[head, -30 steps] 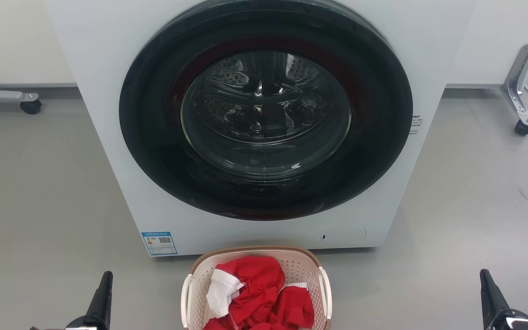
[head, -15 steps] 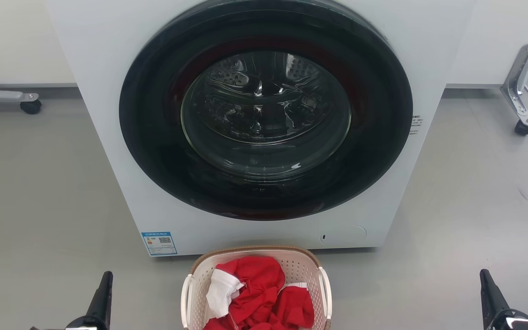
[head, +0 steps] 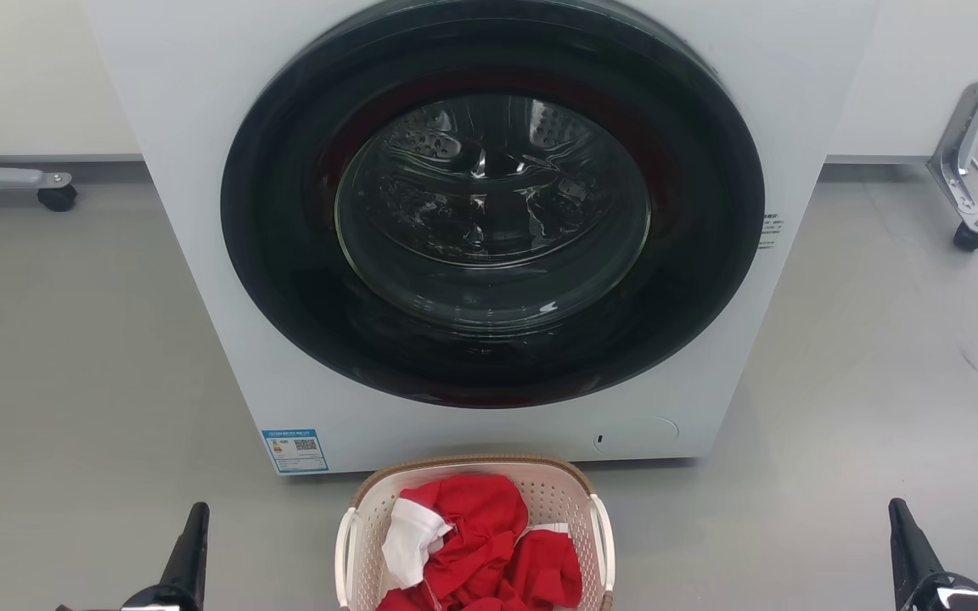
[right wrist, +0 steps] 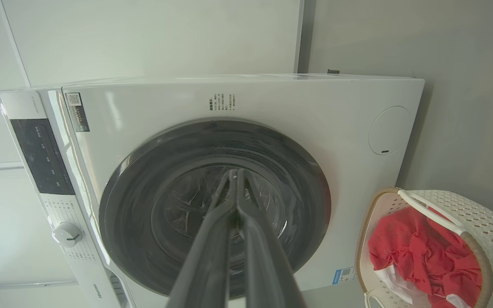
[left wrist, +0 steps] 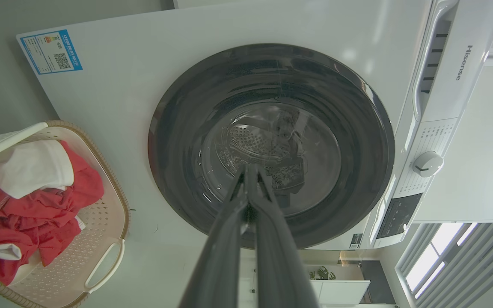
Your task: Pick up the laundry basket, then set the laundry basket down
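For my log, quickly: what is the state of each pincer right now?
Left pincer: closed, holding nothing.
Right pincer: closed, holding nothing.

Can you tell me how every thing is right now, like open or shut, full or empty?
washing machine door, shut.
laundry basket, standing on the floor, unheld, holding clothes.
red and white clothes, crumpled in the basket.
left gripper, jaws shut, empty.
right gripper, jaws shut, empty.

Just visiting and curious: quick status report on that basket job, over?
Left tool shut, empty; right tool shut, empty. Laundry basket on floor, red clothes inside, not gripped. Washing machine close behind it.
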Robot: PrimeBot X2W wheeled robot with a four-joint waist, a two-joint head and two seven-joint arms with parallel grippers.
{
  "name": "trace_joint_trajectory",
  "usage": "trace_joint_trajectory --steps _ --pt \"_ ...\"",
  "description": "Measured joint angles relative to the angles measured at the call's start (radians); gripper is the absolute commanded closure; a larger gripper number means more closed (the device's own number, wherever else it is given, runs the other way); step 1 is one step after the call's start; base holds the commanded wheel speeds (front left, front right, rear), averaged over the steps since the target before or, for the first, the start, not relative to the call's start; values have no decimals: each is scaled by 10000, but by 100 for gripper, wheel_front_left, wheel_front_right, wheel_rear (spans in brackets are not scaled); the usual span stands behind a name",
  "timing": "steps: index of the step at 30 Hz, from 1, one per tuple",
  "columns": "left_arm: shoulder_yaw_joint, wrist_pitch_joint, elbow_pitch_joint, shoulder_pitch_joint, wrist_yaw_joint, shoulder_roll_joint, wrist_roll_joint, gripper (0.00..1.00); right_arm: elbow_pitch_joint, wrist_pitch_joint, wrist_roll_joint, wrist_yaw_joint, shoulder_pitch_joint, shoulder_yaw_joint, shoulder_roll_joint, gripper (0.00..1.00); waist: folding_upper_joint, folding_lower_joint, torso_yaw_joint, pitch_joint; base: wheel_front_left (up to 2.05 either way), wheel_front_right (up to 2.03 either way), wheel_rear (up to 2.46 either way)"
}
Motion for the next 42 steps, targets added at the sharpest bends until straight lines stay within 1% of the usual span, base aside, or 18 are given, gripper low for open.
trace_joint_trajectory --steps 42 --pt "0 0 4 0 0 -2 0 100 -2 0 12 0 0 0 2 100 0 0 0 0 0 0 0"
